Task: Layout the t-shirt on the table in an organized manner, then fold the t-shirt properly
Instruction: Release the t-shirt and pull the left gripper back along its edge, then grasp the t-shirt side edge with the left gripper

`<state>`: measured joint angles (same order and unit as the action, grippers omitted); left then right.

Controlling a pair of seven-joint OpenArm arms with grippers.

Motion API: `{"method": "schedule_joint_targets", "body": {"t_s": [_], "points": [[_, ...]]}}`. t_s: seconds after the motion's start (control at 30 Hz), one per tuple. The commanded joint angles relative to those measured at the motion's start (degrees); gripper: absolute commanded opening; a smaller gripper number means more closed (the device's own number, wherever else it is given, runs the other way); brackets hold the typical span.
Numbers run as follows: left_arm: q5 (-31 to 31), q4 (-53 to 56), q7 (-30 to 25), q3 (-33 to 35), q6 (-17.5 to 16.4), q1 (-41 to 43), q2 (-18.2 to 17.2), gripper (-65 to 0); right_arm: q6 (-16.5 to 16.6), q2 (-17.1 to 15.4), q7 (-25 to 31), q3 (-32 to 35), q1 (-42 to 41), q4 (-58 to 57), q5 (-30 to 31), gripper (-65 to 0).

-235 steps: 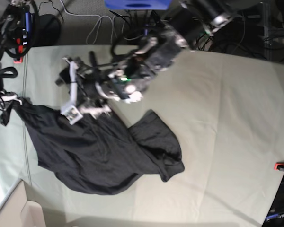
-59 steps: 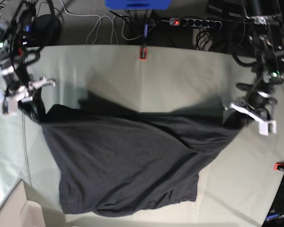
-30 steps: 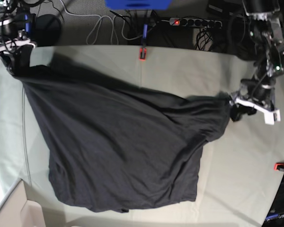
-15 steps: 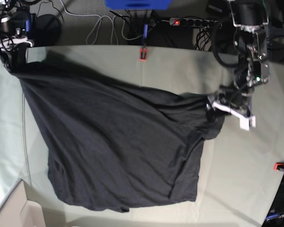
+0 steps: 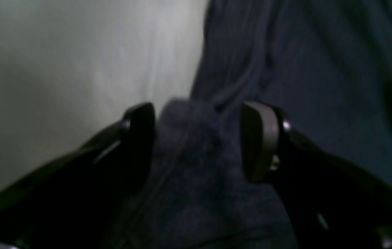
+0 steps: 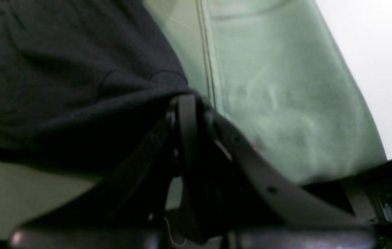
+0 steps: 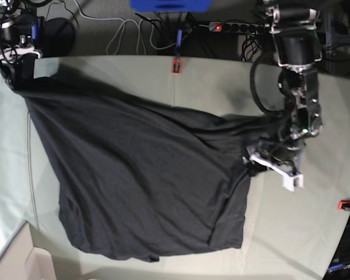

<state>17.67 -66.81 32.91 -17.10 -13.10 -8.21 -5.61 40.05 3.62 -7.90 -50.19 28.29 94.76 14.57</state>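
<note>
The dark t-shirt (image 7: 140, 175) lies spread over the left and middle of the table (image 7: 221, 87), with creases and a bunched right edge. My right gripper (image 7: 13, 57) sits at the table's far left corner, shut on the t-shirt's edge (image 6: 61, 69); its closed fingers (image 6: 187, 103) pinch the cloth above the green table cover (image 6: 268, 86). My left gripper (image 7: 261, 162) rests low at the shirt's right edge. Its fingers (image 5: 258, 138) stand well apart, and a loose bunch of the t-shirt (image 5: 320, 69) lies between them beside bare table (image 5: 61, 69).
Red clamps sit at the table's back edge (image 7: 175, 66) and right edge (image 7: 345, 205). A power strip (image 7: 233, 27) and cables lie behind the table. A cardboard box (image 7: 17, 262) stands at the front left corner.
My left gripper has moved down and out from near the middle of the table to the shirt's right edge, and the shirt has been spread out. The right gripper has stayed at the far left corner.
</note>
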Motion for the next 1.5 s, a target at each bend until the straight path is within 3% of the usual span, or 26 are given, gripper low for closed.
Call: {"method": "schedule_joint_targets", "body": {"t_s": [0.0,0.3,0.37,0.53,0.57,0.73,1.0,1.33,1.4,1.47], "points": [[0.1,0.1,-1.3,-0.2,0.0,-1.9,-0.1,-27.6,-0.1,-0.7,1.6,-0.5,0.4,0.9,0.9,-65.0],[-0.1,5.7,-1.3,0.0,0.0,-5.1,0.7,-29.0,-0.1,-0.8,1.6,-0.3,0.3,0.9,0.9,-65.0],[-0.1,5.8,-1.3,0.0,0.0,-5.1,0.7,-36.2,-0.1,-0.8,1.6,-0.2,0.3,0.9,0.9,-65.0],[0.0,5.4,-1.3,-0.2,-0.1,-5.0,0.7,-63.9,-0.1,-0.8,1.6,-0.2,0.3,0.9,0.9,-65.0],[0.1,5.1,-1.2,-0.2,-0.1,-4.9,0.6,-65.0,-0.1,-0.8,1.6,-0.2,0.3,0.9,0.9,-65.0],[0.3,-1.8,-0.9,-0.3,-0.1,-2.4,0.6,-65.0,-0.1,-0.8,1.6,-0.4,-0.6,0.8,0.9,-65.0],[0.2,-22.6,-0.8,-0.3,-0.1,9.4,0.8,-65.0,-0.1,-0.8,1.6,-0.2,-0.8,0.8,0.9,-65.0],[0.2,-20.0,-0.8,-3.8,-0.6,12.8,-1.1,-64.8,-0.1,-0.5,1.6,-0.1,-0.7,0.8,0.9,-65.0],[0.2,-19.6,-0.8,-4.0,-0.6,13.0,-1.1,-62.5,-0.1,-0.5,1.6,-0.1,-0.6,0.8,0.9,-65.0],[0.2,-19.5,-0.8,-4.0,-0.6,14.1,-1.1,-56.0,-0.1,-0.5,1.6,-0.1,-0.4,0.8,0.9,-65.0]]}}
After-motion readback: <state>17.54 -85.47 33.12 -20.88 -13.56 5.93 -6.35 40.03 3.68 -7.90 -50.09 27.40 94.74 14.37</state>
